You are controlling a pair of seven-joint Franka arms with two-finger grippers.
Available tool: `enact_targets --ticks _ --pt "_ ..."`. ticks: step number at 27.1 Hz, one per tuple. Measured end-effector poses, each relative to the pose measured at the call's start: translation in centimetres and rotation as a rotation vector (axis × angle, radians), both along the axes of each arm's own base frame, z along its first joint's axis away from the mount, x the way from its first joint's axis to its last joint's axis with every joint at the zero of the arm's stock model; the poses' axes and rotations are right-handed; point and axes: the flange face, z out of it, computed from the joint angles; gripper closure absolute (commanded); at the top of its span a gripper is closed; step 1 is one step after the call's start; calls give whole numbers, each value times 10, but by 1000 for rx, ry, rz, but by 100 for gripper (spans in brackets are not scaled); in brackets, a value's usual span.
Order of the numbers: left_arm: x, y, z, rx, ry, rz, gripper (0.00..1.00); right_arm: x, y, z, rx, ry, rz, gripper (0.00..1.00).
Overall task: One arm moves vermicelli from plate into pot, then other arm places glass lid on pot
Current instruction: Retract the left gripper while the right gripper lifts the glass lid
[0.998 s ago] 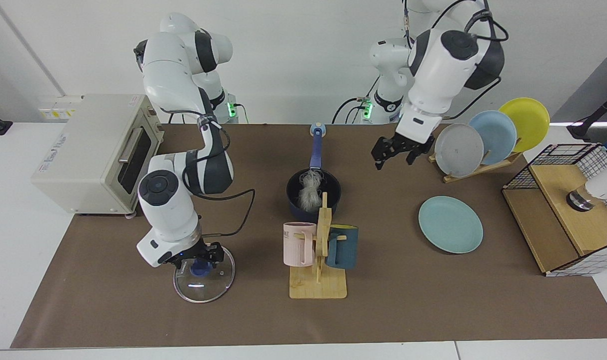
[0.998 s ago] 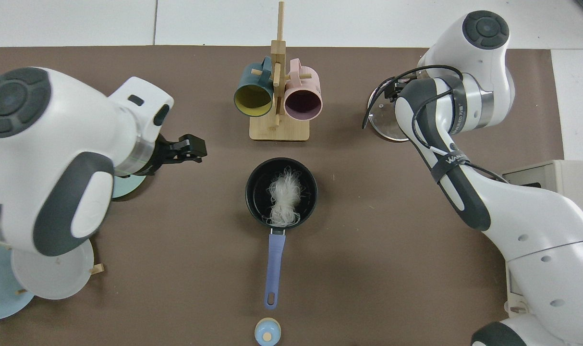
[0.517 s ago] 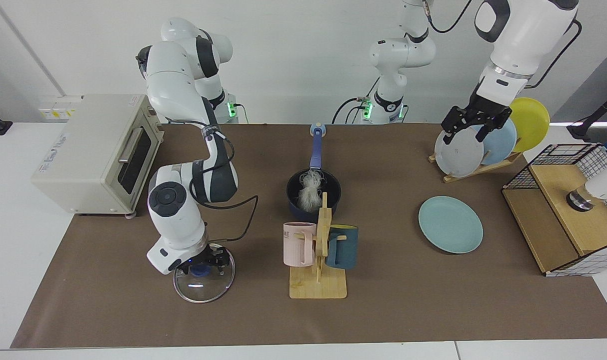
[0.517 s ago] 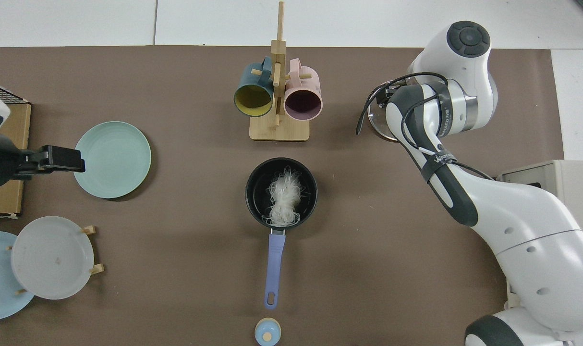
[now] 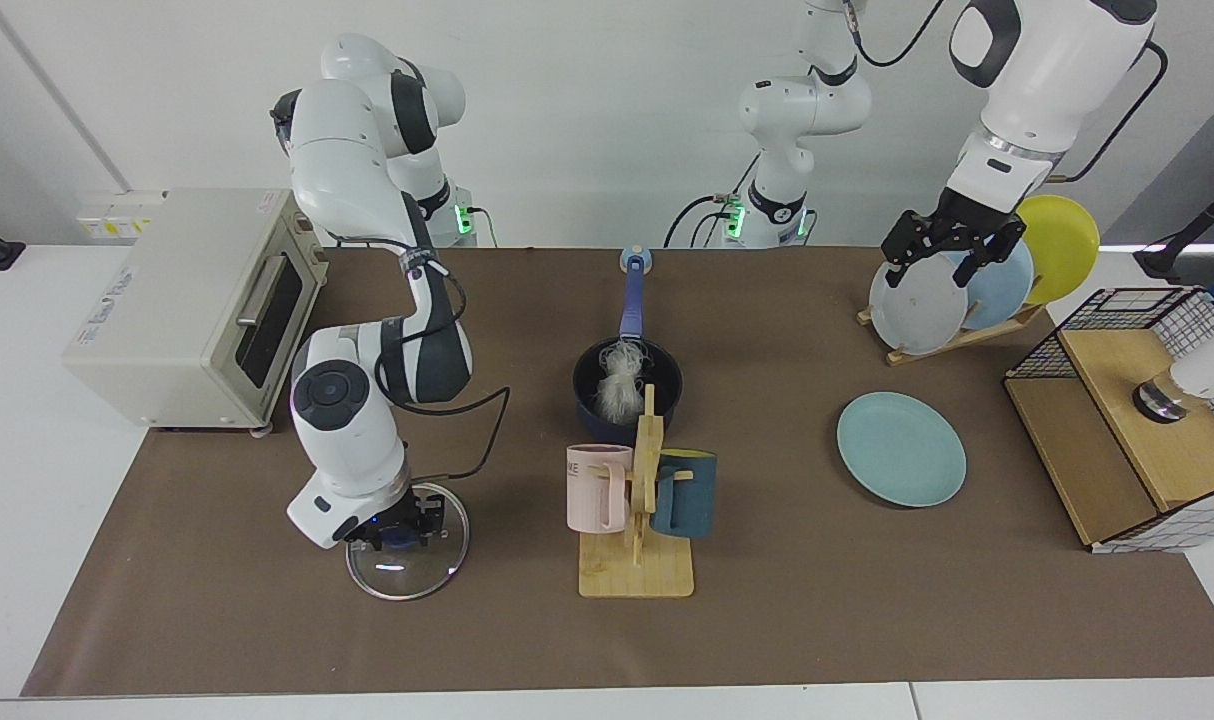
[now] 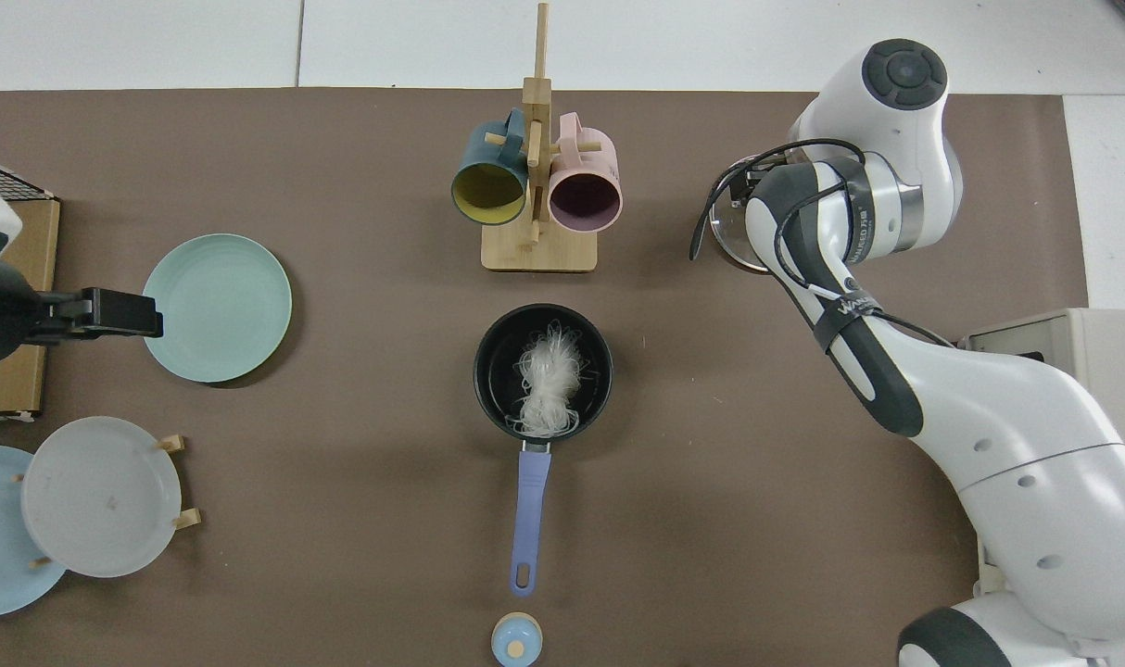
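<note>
The vermicelli (image 5: 619,385) (image 6: 546,380) lies as a white tangle inside the dark pot (image 5: 592,375) (image 6: 498,371), whose blue handle (image 6: 530,509) points toward the arm bases. The teal plate (image 5: 901,448) (image 6: 218,308) is bare. Flat on the mat lies the glass lid (image 5: 407,570) (image 6: 725,243), and my right gripper (image 5: 397,528) is down at its blue knob; in the top view the arm hides it. My left gripper (image 5: 929,270) (image 6: 150,315) hangs raised in front of the plate rack, open with nothing in it.
A wooden mug tree (image 5: 637,500) with a pink and a dark teal mug stands just in front of the pot. There is a toaster oven (image 5: 192,300) beside the right arm. A rack of grey, blue and yellow plates (image 5: 917,300) and a wire basket (image 5: 1127,420) sit near the left arm.
The left arm swung up and away from beside the pot to the plate rack, uncovering most of the teal plate in the top view. The right gripper sank slightly onto the lid's knob.
</note>
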Motion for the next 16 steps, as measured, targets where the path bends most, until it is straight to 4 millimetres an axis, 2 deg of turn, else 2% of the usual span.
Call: enact_targets --ticks 4,8,12,16 --pt "0 1 0 0 0 2 0 0 0 3 0 -1 1 100" --pt "0 1 0 1 1 2 0 -2 2 15 2 -7 3 100" --pt "0 2 0 7 2 1 0 -9 4 39 -2 12 4 100" --pt "0 3 -1 34 3 -3 0 -22 9 75 -6 42 8 100"
